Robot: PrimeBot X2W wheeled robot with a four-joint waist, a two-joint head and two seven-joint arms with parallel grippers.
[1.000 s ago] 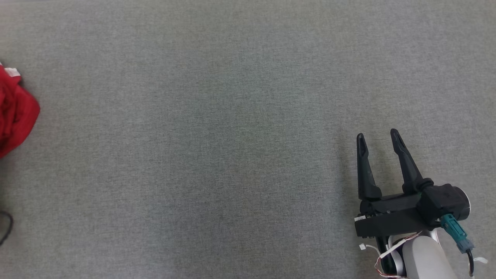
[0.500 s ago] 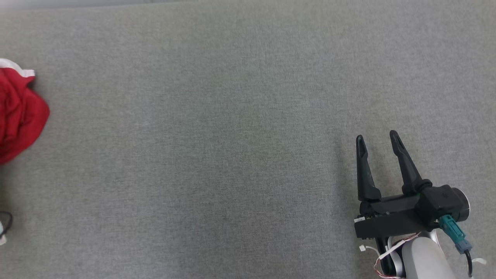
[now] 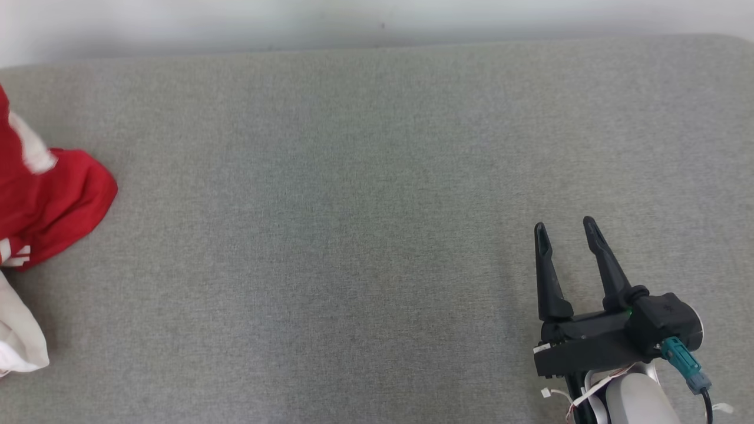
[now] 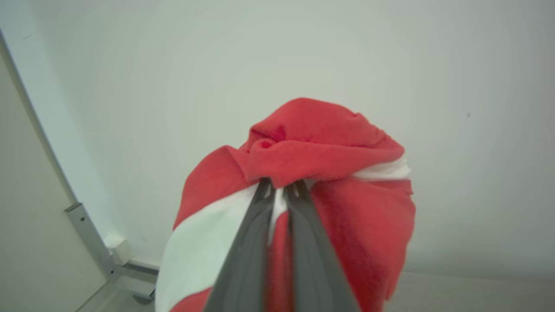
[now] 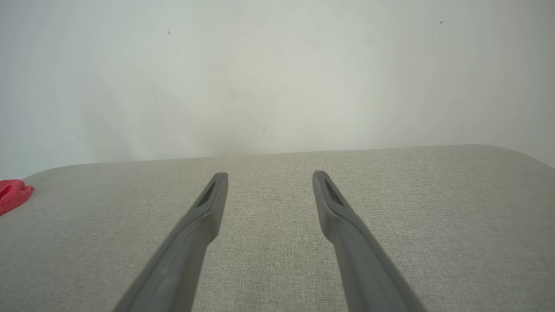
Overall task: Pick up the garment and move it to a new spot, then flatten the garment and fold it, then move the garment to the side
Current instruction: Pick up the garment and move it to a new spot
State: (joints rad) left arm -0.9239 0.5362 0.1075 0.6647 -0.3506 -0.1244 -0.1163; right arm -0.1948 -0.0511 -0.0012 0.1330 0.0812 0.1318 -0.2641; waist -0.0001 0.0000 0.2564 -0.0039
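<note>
Left gripper [image 4: 279, 187]: fingers together, clamped on a bunched fold of the garment [image 4: 325, 147] (red with white bands), which drapes over and below the tips. Right gripper [image 3: 562, 227]: fingers apart, holding nothing, poised over the lower right of the grey surface [image 3: 353, 235].

In the head view the garment [image 3: 53, 206] sits at the far left edge, well apart from the Right gripper. The bare surface available for a new spot lies to the garment's right. The left arm is the nearer one and has the grip, so the coming move is judged to be a rightward carry.

Long axis: cannot be determined, as the cloth is crumpled.

Limits of view: the garment is cut off by the left edge in the head view and by the bottom edge in the left wrist view. Whether its hem clears the surface cannot be told. The white patch [image 3: 17, 341] at lower left may be garment or forearm.
</note>
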